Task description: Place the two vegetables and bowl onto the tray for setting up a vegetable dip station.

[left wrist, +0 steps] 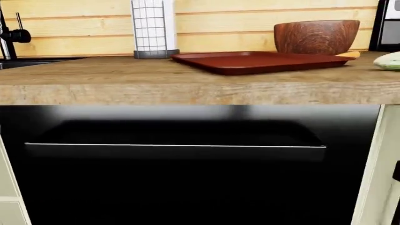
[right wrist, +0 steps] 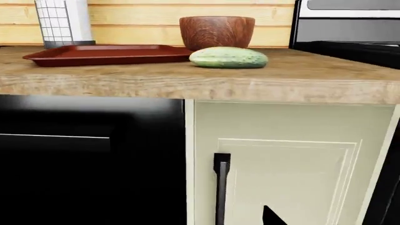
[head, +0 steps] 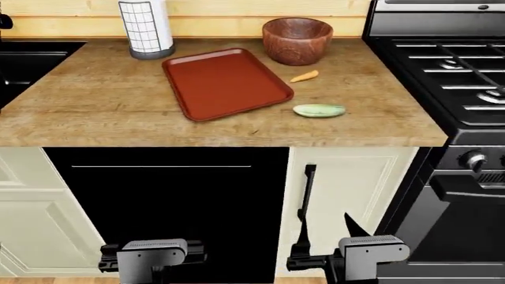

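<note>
Your left pincer (head: 151,260) and right pincer (head: 347,255) hang low before the cabinets; spread or pressed together, I cannot tell. The tray (head: 225,83) lies bare mid-surface, with the bowl (head: 297,39) behind its far right corner. The carrot (head: 304,76) and cucumber (head: 319,110) lie right of it. Careful: the cucumber may roll if nudged, and rising arms could clip the surface's (head: 94,112) edge. The wire cylinder (head: 145,26) stands far left.

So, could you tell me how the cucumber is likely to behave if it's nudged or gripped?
The cucumber looks rounded and lies on its side on bare counter, so a nudge would probably roll it. Its smooth skin may slip in a gripper. It seems stiff.
</note>
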